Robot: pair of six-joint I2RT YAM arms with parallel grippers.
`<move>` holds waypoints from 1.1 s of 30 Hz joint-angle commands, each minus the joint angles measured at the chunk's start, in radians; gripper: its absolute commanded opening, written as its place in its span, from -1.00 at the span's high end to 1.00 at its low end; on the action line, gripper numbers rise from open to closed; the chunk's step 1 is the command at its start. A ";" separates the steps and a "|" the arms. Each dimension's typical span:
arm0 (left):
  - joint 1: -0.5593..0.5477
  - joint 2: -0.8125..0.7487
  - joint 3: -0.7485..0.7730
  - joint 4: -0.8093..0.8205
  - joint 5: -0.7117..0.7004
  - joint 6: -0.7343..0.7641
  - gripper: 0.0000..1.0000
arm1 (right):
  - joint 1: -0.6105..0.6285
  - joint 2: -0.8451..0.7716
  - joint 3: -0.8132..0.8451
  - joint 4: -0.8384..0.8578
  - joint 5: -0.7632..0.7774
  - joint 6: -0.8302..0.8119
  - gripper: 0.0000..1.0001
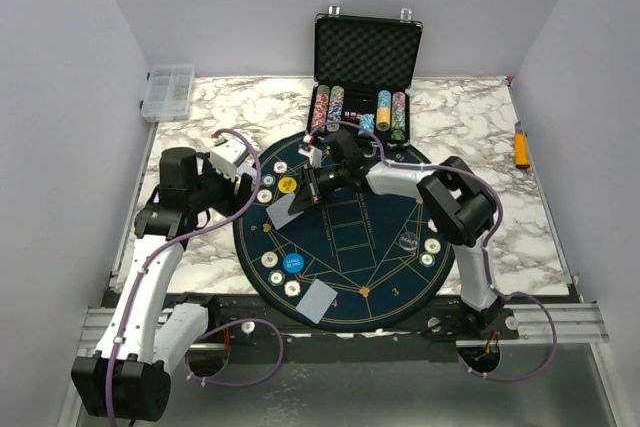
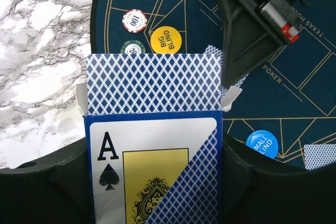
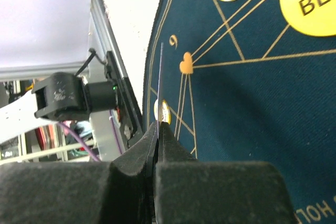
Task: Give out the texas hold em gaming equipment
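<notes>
The marble bench (image 1: 230,112) carries a big round dark-blue mat (image 1: 350,237). At the far edge stands an open black case (image 1: 367,52), and rows of stacked chips (image 1: 383,110) stand in its lower tray. A clear compartment box (image 1: 168,92) sits at the far left corner.

The left tool (image 2: 155,163) is over the left rim of the mat. It is clamped on the sides of a card box (image 2: 197,177) with a blue diamond pattern and an ace of spades on its face. The top flap is open and the deck (image 2: 152,85) shows inside.

The right tool (image 3: 157,132) reaches across to the left part of the mat. Its fingers are pressed together on the edge of a single card (image 1: 285,210) held low over the felt. I cannot tell whether the card touches the mat. A second card (image 1: 318,300) lies flat at the near rim.

A yellow "big blind" disc (image 1: 286,185) lies on the left of the mat, with a "100" chip (image 2: 135,20) just beyond it. A blue "small blind" disc (image 1: 291,264) lies nearer, with cream chips (image 1: 270,260) beside it. A clear disc (image 1: 406,241) lies on the right side next to two more cream chips (image 1: 430,252).
</notes>
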 commanded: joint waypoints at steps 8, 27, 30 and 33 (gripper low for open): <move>0.041 -0.014 0.017 0.028 0.056 -0.006 1.00 | 0.086 0.168 0.108 0.122 0.143 0.122 0.99; 0.061 -0.014 0.000 0.009 0.076 0.012 1.00 | 0.117 0.195 0.198 -0.186 0.459 0.110 0.11; 0.061 -0.008 0.003 0.011 0.081 0.010 1.00 | 0.115 0.163 0.174 -0.238 0.490 0.105 -0.06; 0.063 -0.001 0.007 0.014 0.084 0.008 1.00 | 0.115 0.125 0.145 -0.266 0.517 0.092 -0.28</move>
